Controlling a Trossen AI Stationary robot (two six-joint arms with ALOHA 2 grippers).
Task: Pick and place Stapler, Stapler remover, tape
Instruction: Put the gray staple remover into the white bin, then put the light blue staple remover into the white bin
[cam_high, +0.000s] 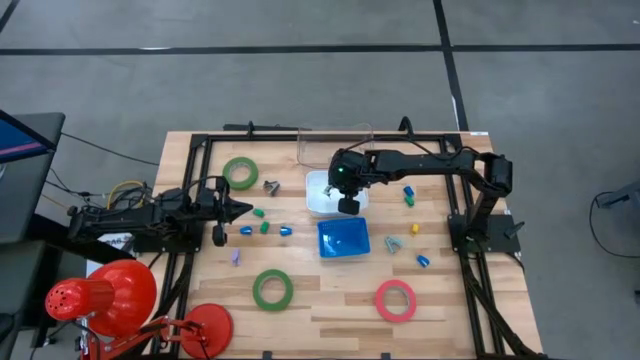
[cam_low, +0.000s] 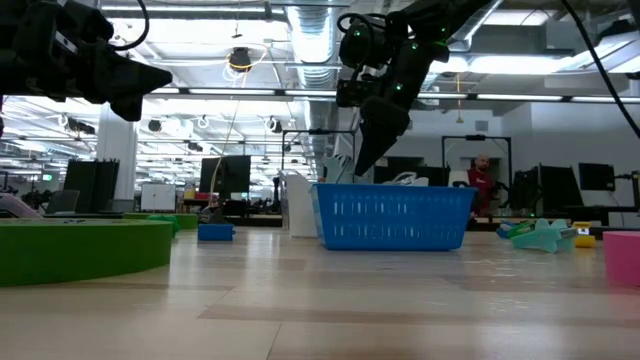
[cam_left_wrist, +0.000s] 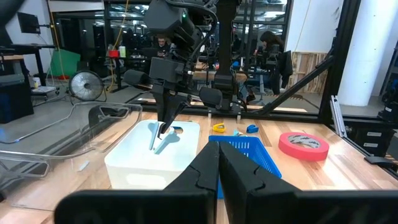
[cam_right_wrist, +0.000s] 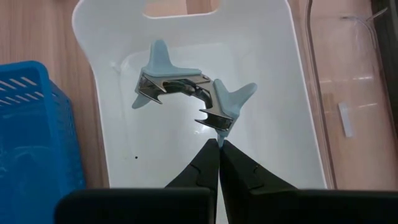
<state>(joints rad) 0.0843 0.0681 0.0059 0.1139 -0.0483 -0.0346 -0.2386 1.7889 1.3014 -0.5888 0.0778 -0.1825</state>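
The table (cam_high: 330, 330) fills the frame's centre, with a white bin (cam_high: 322, 195) and blue basket (cam_high: 343, 238) mid-frame. Green tape (cam_high: 240, 172) lies upper left. The right gripper (cam_right_wrist: 218, 144), pressed together, holds the pale blue staple remover (cam_right_wrist: 186, 90) over the bin; the left gripper (cam_left_wrist: 218, 152), also pressed together, waits centre-left

The staple remover (cam_right_wrist: 189, 96) is pale blue with silvery metal jaws, held over a white bin (cam_right_wrist: 280, 81). Beside it stands a bright blue basket (cam_high: 343, 239) with a slotted wall pattern. Two tape rings are green (cam_high: 240, 172) (cam_high: 272, 289), one pink-red (cam_high: 395, 300). The table (cam_high: 330, 320) is light wood planks; both arms are black
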